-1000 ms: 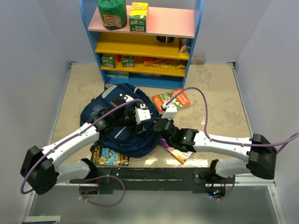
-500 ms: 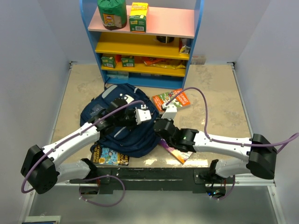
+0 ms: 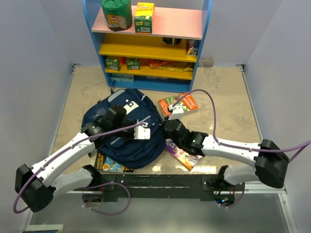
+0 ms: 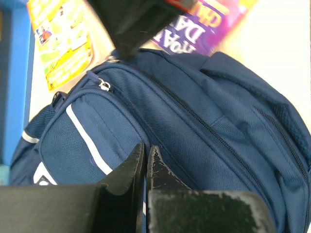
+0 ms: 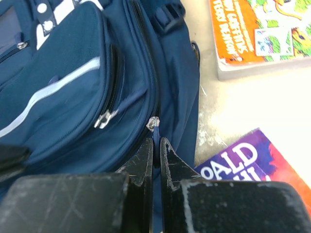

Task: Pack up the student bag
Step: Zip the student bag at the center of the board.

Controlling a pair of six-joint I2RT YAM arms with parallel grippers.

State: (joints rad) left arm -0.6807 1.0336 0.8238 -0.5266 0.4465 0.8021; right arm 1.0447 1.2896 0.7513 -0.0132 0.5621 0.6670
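Note:
The student bag (image 3: 121, 138), navy with light stripes, lies on the table between my arms. In the left wrist view its front pocket (image 4: 92, 141) and zip lines fill the frame. My left gripper (image 4: 146, 149) is shut, its tips pinching the bag's fabric by a seam; from above it (image 3: 144, 130) sits on the bag's right half. My right gripper (image 5: 156, 144) is shut on the blue zipper pull below the silver slider (image 5: 153, 123), at the bag's right edge (image 3: 167, 127).
An orange book (image 3: 179, 103) lies right of the bag, a purple book (image 3: 181, 154) under the right arm, and another book (image 3: 114, 164) by the bag's near edge. A blue shelf unit (image 3: 146, 48) with boxes stands at the back.
My left gripper closed on the bag and drew back toward the near left. The bag shifted and bulged with it. My right gripper stayed shut on the zipper pull.

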